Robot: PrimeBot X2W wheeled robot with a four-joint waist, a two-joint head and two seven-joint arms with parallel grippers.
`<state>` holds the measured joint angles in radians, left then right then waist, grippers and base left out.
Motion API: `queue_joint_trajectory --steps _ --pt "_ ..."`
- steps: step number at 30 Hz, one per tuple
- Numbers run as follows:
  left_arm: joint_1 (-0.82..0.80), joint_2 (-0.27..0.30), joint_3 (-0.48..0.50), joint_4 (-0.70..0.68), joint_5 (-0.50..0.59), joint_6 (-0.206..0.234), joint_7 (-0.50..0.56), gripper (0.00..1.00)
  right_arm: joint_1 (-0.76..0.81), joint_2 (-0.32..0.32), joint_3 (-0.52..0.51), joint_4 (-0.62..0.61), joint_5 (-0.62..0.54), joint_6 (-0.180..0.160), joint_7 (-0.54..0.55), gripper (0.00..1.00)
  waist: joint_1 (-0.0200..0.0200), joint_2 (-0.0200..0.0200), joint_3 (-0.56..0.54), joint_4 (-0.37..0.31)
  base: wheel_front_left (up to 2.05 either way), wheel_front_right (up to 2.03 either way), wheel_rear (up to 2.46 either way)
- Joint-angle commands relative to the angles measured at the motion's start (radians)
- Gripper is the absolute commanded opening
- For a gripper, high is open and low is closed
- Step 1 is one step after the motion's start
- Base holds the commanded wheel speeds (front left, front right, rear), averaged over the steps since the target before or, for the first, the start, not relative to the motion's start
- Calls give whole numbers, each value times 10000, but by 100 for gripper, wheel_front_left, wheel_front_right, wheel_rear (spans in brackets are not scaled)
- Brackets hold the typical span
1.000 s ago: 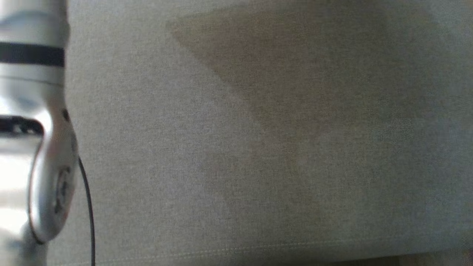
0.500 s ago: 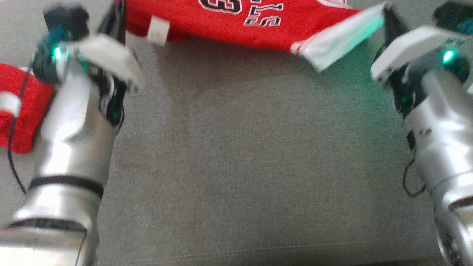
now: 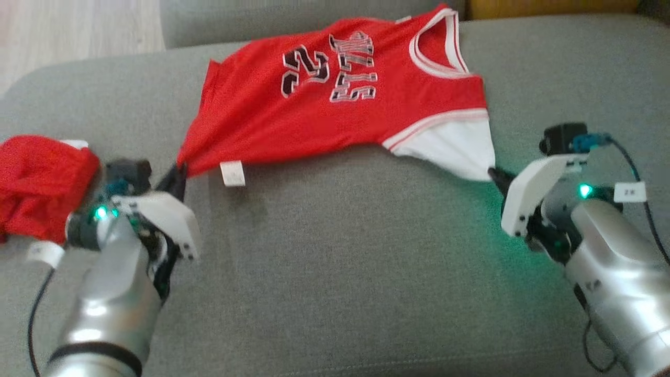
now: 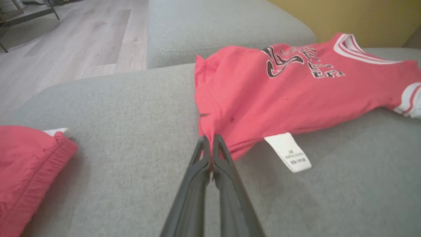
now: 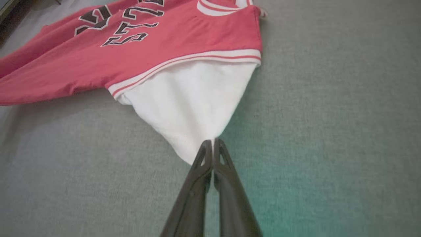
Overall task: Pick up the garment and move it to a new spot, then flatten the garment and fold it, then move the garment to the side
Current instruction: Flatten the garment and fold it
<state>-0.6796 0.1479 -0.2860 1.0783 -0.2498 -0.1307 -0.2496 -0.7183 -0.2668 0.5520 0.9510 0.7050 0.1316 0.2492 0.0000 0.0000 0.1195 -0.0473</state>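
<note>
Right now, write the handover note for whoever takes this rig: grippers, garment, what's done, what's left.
Left gripper: shut on the jersey, at a hem corner.
Right gripper: shut on its white sleeve tip.
It lies print up on the sofa cushion, near edge stretched between both grippers.
Second red garment lies by the left arm.
Done: gripped, spread out.
Left: smooth flat, fold, move aside.

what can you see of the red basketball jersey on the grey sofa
The red jersey, soft knit with dark white-edged lettering, white-trimmed neckline, white sleeve and white care label, lies print up on the grey sofa cushion, stretched between the left gripper, shut on its hem corner, and the right gripper, shut on the sleeve tip.
</note>
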Motion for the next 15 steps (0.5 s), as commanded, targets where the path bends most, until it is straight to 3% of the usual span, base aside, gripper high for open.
queue_joint_trajectory --steps 1,6,15 --pt "73 398 53 -110 -42 8 -105 0 165 -251 291 -516 291 -9 203 0 0 0 -332 13 0 0 0" --pt "917 527 -772 -397 -364 3 57 0 939 -902 1067 -1483 887 -9 895 0 0 0 -693 58 0 0 0" --pt "2414 1599 -2242 -1751 -590 1 522 0 2432 -2456 1795 -3039 2178 -9 2795 0 0 0 -1206 324 0 0 0"
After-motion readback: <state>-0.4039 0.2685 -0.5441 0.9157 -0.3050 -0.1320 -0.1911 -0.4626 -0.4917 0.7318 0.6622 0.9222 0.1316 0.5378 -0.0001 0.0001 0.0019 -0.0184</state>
